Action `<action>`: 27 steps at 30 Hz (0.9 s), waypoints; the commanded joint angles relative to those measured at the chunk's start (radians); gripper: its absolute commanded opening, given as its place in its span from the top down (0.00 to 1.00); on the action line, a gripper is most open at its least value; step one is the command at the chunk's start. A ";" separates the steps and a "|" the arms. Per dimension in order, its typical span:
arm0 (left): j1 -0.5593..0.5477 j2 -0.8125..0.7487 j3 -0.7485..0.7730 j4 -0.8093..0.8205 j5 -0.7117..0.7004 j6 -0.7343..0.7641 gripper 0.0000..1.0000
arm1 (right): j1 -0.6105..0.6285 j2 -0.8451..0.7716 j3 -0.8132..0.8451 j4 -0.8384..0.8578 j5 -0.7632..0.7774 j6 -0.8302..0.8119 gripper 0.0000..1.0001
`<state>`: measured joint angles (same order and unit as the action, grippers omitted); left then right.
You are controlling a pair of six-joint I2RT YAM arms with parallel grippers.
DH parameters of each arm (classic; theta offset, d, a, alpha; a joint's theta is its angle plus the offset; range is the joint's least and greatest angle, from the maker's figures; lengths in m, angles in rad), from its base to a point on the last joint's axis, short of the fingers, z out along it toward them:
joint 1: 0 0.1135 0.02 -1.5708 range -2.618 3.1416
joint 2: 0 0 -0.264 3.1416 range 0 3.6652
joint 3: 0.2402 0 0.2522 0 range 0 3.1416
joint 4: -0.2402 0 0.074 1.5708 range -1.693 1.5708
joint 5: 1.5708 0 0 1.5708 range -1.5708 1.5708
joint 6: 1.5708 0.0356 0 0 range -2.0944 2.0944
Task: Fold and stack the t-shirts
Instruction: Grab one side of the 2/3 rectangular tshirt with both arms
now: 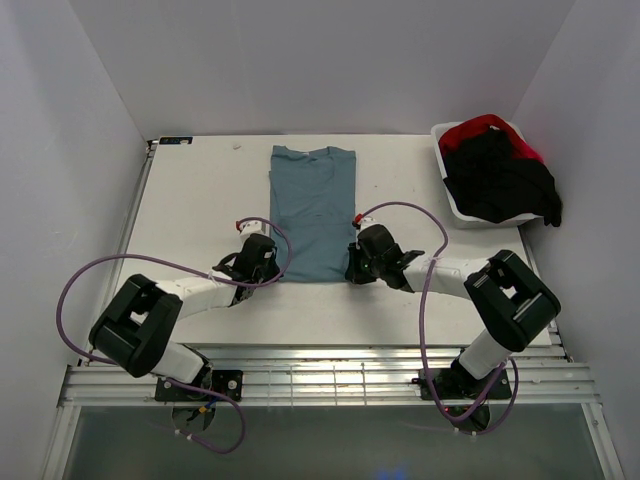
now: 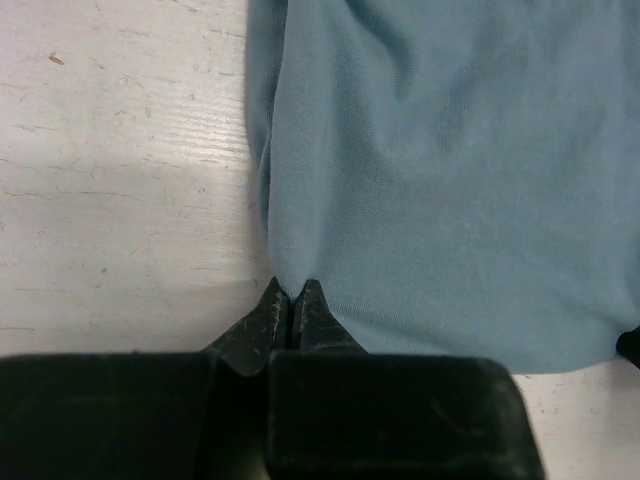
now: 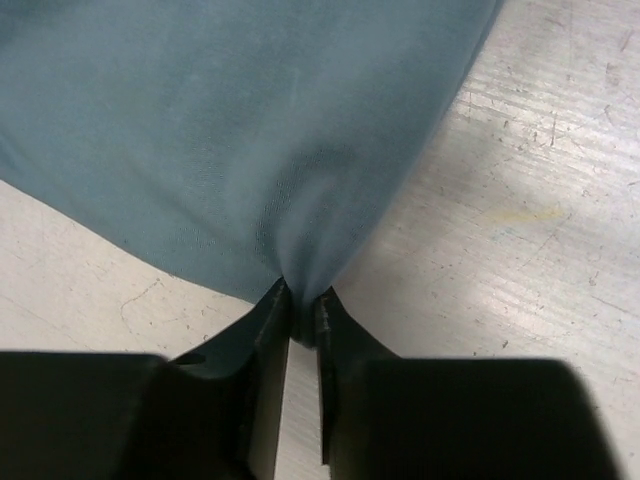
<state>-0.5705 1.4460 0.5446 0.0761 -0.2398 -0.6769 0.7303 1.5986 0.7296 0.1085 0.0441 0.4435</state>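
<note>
A dusty teal-blue t-shirt (image 1: 313, 208) lies flat in the middle of the table, folded into a long narrow strip, collar at the far end. My left gripper (image 1: 272, 262) is shut on its near left corner; the left wrist view shows the jaws (image 2: 290, 300) pinched on the fabric (image 2: 440, 180). My right gripper (image 1: 352, 264) is shut on the near right corner; the right wrist view shows the cloth (image 3: 240, 130) bunched between the jaws (image 3: 303, 300). Black (image 1: 500, 180) and red (image 1: 478, 128) t-shirts lie heaped in a tub at the far right.
A white plastic tub (image 1: 455, 205) stands at the table's far right corner by the wall. Purple cables (image 1: 400, 210) loop over both arms. White walls close in the table at the back and sides. A metal rail (image 1: 320, 380) runs along the near edge.
</note>
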 commanded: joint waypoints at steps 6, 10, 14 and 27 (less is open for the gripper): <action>-0.017 -0.016 -0.054 -0.116 0.051 0.005 1.00 | 0.027 0.020 -0.006 -0.095 0.023 0.004 0.92; -0.077 -0.104 -0.086 -0.188 0.016 -0.035 1.00 | 0.079 -0.034 -0.022 -0.187 0.077 0.021 0.92; -0.216 -0.202 -0.124 -0.281 -0.050 -0.134 1.00 | 0.144 -0.097 -0.070 -0.234 0.117 0.067 0.92; -0.557 -0.420 -0.124 -0.720 -0.292 -0.602 1.00 | 0.397 -0.354 -0.125 -0.476 0.299 0.297 0.92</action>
<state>-1.0615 1.0775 0.4004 -0.3698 -0.4492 -1.1095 1.0912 1.2934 0.5793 -0.2295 0.2516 0.6647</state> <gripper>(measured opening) 0.028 0.109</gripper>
